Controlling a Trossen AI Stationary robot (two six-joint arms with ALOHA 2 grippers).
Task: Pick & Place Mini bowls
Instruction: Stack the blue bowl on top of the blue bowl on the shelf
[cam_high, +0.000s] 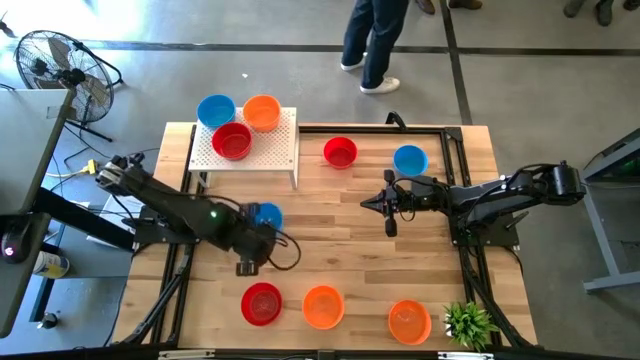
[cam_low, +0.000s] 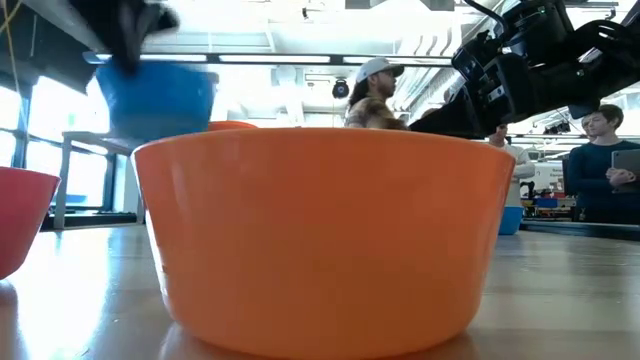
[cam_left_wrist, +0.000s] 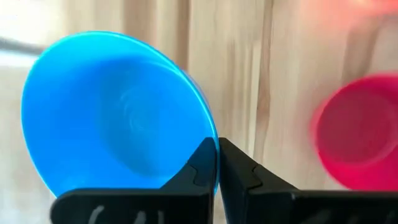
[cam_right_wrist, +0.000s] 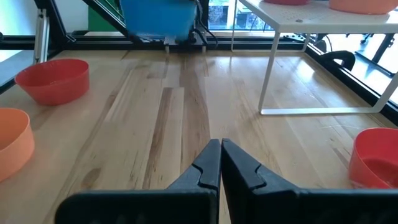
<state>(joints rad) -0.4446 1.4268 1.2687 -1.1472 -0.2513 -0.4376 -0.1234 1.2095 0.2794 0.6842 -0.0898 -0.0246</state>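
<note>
My left gripper (cam_left_wrist: 217, 163) is shut on a blue mini bowl (cam_left_wrist: 118, 118), left of the table's middle in the high view (cam_high: 267, 214). The low view shows that bowl (cam_low: 157, 97) in the air. My right gripper (cam_right_wrist: 220, 163) is shut and empty, hovering right of centre (cam_high: 372, 204). A blue bowl (cam_high: 216, 110), an orange bowl (cam_high: 262, 112) and a red bowl (cam_high: 232, 141) stand on the white perforated stand (cam_high: 280, 150). A red bowl (cam_high: 340, 152) and a blue bowl (cam_high: 410, 160) rest on the table. A red bowl (cam_high: 262, 303) and two orange ones (cam_high: 323, 307) (cam_high: 409, 320) sit near the near edge. My left gripper pinches the blue bowl's rim (cam_left_wrist: 209, 134) between its two fingers, one finger inside the bowl and one outside. The fingers come from above. The bowl is lifted clear of the table and hangs below them, roughly upright in the low view.
A small green plant (cam_high: 468, 325) stands at the near right corner. Black frame rails (cam_high: 455, 150) run along the table's sides. A fan (cam_high: 55, 60) stands beyond the far left corner, and people stand behind the table (cam_low: 605, 165). Bare wood (cam_high: 330, 235) lies between the two grippers.
</note>
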